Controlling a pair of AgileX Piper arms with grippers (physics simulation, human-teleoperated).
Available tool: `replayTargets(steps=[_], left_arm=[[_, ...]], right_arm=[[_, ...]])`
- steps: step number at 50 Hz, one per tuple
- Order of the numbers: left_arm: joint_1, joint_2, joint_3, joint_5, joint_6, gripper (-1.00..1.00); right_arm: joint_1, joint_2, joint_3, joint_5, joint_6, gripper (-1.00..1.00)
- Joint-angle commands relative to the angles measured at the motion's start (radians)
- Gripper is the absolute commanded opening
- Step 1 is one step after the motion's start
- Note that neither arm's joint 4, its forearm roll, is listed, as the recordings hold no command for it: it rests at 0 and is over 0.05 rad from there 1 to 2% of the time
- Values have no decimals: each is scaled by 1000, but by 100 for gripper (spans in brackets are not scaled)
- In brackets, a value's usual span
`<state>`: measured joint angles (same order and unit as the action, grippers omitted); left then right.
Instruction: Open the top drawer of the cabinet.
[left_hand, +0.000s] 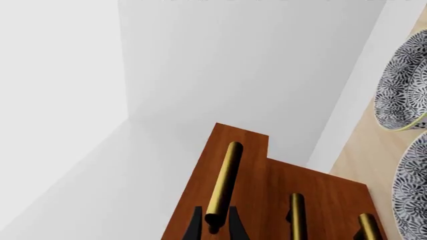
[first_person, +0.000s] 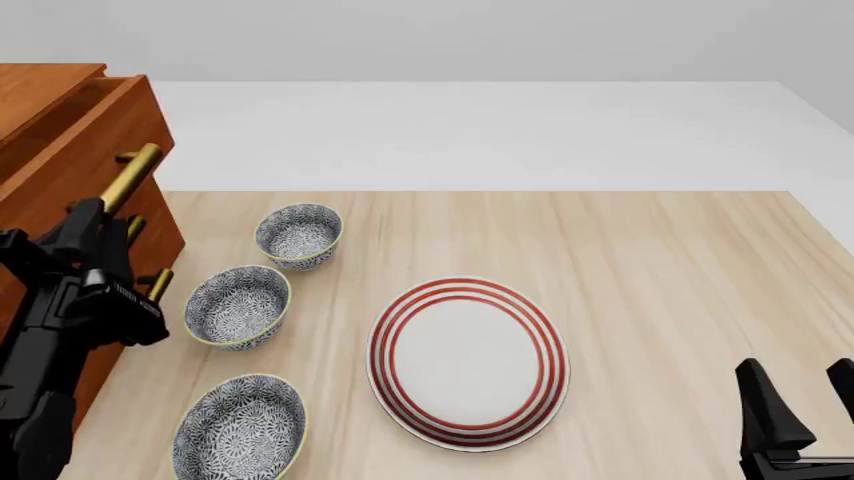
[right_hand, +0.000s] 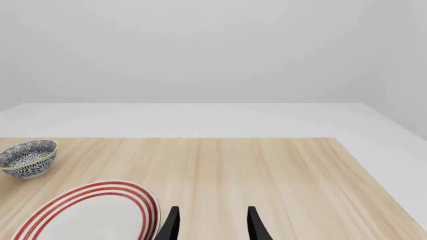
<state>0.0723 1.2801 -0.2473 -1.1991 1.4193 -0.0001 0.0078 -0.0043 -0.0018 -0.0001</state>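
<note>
Top drawer (first_person: 80, 110) of the cabinet (first_person: 54, 290) juts slightly out at the desk's (first_person: 667, 270) nine o'clock edge — left end effector (left_hand: 215, 222) clamped on its brass handle (left_hand: 224, 185); right end effector (right_hand: 212, 222) spread apart, holding nothing.

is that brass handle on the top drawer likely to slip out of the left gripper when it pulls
Possibly: the brass handle is a smooth, shiny round bar, so the left gripper may slide along it. It looks rigid, unlikely to bend. The top drawer already sits slightly proud of the cabinet, suggesting it slides freely.
</note>
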Motion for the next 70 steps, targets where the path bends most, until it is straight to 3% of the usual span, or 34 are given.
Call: replayTargets(steps=[1,8,9,30,40,45,49,52,54,55,60,61,62,63,64,70], left_arm=[[1,-27,10,-21,9,-100],[-4,-42,13,-21,8,-100],[-11,-52,24,-21,15,100],[-69,-318,232,-20,55,100],[-86,-490,237,119,41,100],[-88,-639,174,297,-55,100],[-97,-713,126,372,-108,100],[-49,-759,33,505,-240,100],[-51,-784,18,520,-255,100],[-33,-813,-35,616,-328,100],[-61,-912,-109,806,-452,100],[-20,-909,-156,860,-528,100],[-26,-929,-156,865,-538,100],[3,-928,-199,914,-612,100],[-37,-950,-197,962,-596,100],[12,-886,-258,1073,-673,100]], right_arm=[[0,0,0,0,0,100],[0,0,0,0,0,100],[0,0,0,0,0,100],[0,0,0,0,0,100],[0,0,0,0,0,100],[0,0,0,0,0,100],[0,0,0,0,0,100],[0,0,0,0,0,100],[0,0,0,0,0,100],[0,0,0,0,0,100],[0,0,0,0,0,100],[0,0,0,0,1,100],[0,0,0,0,0,100],[0,0,0,0,0,100],[0,0,0,0,0,100],[0,0,0,0,0,100]])
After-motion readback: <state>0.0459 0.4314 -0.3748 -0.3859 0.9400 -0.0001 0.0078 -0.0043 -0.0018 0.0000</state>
